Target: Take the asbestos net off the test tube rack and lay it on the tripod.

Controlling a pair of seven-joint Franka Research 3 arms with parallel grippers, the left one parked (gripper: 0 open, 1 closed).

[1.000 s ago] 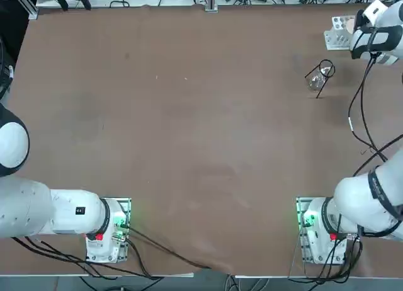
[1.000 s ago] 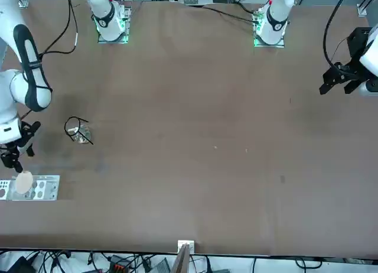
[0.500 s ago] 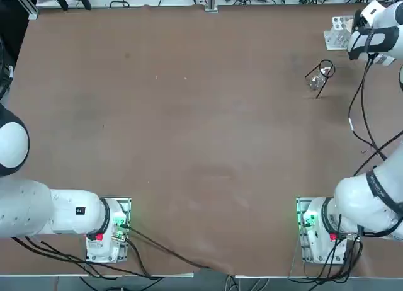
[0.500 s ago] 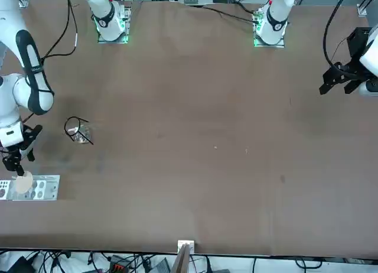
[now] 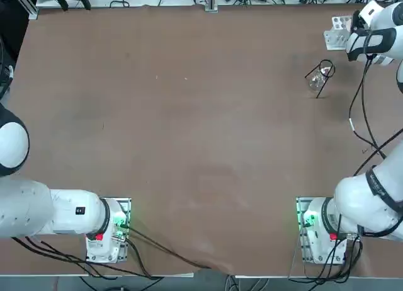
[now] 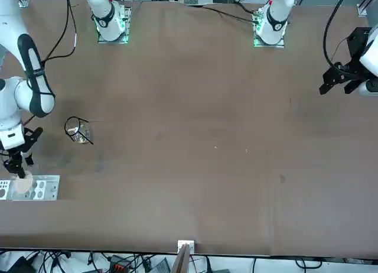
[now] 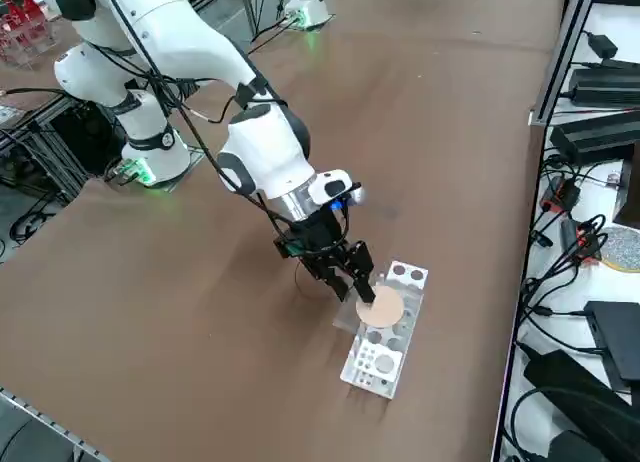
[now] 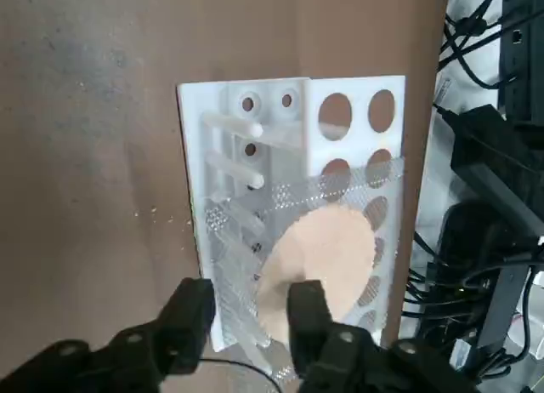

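The right gripper (image 8: 251, 312) is down at the far right corner of the brown table (image 5: 189, 127), its two black fingers (image 8: 191, 312) pointing downward over the near edge of the small white plastic test tube rack with round holes in its top plate (image 8: 293, 99). In the wrist view the fingers straddle the edge of the grey wire-mesh asbestos net with a pale cream disc at its centre (image 8: 327, 248): one finger lies over the mesh and the disc's rim, the other over the table just beside the rack's edge. A gap shows between them, so the jaws are part-way closed around the net's edge; whether they already pinch it I cannot tell.

The net lies flat on the rack's top plate, covering about half of it and leaving several holes bare at the end away from the gripper. In the right side view the gripper (image 7: 352, 279) meets the net (image 7: 384, 308) at the rack's (image 7: 385, 357) side nearest the arm.

The small dark wire tripod with a ring top (image 5: 320, 77) stands on the table near the rack, apart from it, with one thin leg sticking out. In the front view the tripod (image 6: 77, 130) sits just beyond the gripper (image 6: 18, 166), with nothing lying on its ring.
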